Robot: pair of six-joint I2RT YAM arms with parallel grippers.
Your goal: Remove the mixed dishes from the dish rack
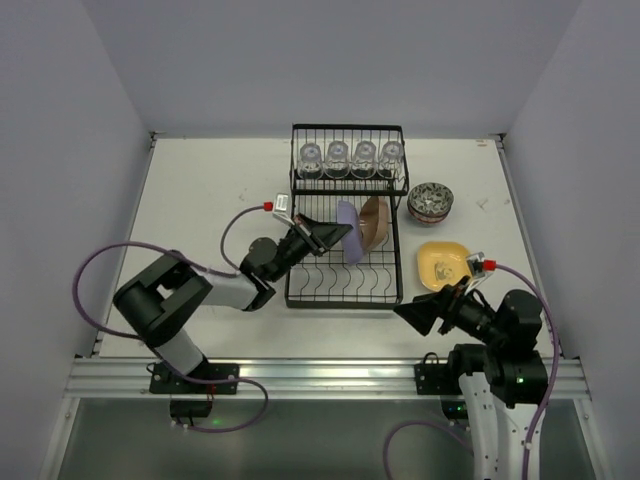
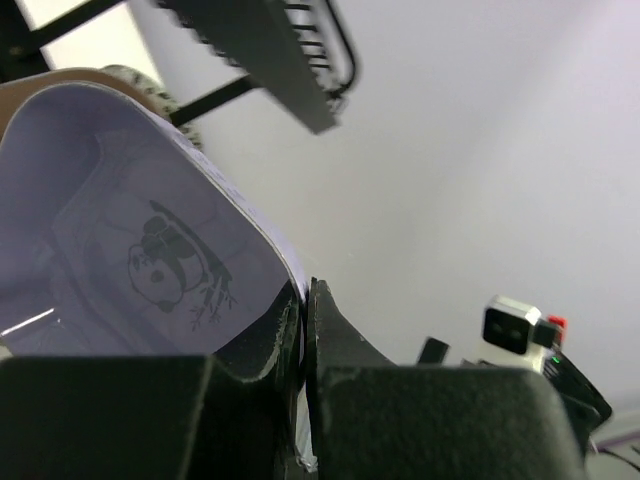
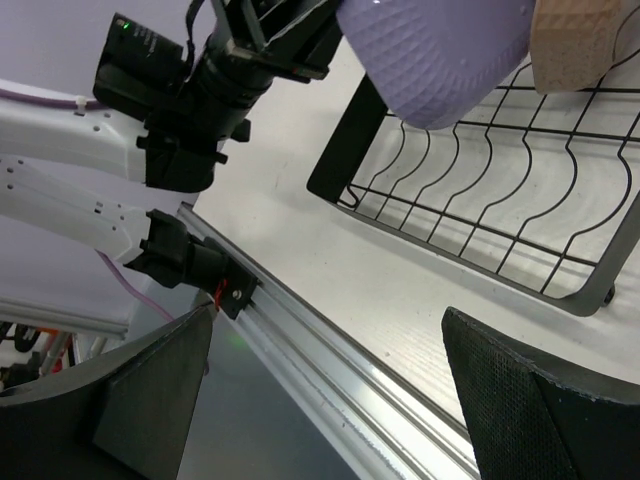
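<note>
The black wire dish rack [image 1: 345, 303] stands mid-table. Several clear glasses [image 1: 350, 159] stand in a row on its upper shelf. My left gripper [image 1: 336, 236] is shut on the rim of the purple plate [image 1: 349, 232], which stands on edge over the lower prongs. In the left wrist view the plate [image 2: 150, 250] shows a panda drawing, its rim pinched between the fingers [image 2: 345, 345]. The brown plate [image 1: 374, 222] stands just right of it. My right gripper [image 1: 420, 315] is open and empty off the rack's front right corner; its view shows the purple plate [image 3: 440, 55] and the rack [image 3: 480, 215].
A stack of patterned bowls [image 1: 431, 203] sits on the table right of the rack. The yellow plate [image 1: 443, 263] lies flat in front of them, close to my right arm. The metal rail [image 1: 320, 372] runs along the near table edge.
</note>
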